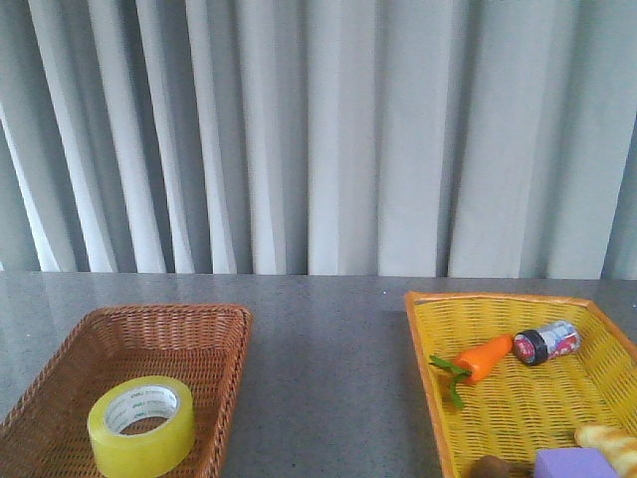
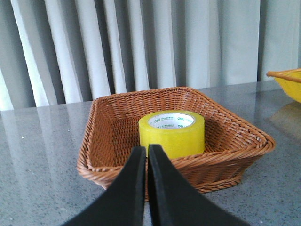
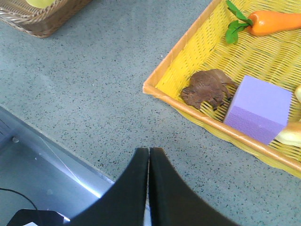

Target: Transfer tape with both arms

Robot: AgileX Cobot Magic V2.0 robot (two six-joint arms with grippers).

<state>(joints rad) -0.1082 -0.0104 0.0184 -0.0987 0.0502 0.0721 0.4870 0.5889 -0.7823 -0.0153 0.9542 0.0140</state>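
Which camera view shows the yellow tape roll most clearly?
The left wrist view: the tape stands whole and close in the brown basket, its core print visible. The front view also shows the tape, but smaller, near the lower edge. The right wrist view catches only a yellow sliver at its border.

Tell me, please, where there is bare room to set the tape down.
The grey tabletop between the brown wicker basket and the yellow basket is bare. The yellow basket's centre is free; its near end is crowded by the purple block.

Left pincer [image 2: 146,155]: black fingers pressed together, empty, held low and level. Right pincer [image 3: 149,157]: likewise closed, empty, pointing downward. Neither visible from the front.
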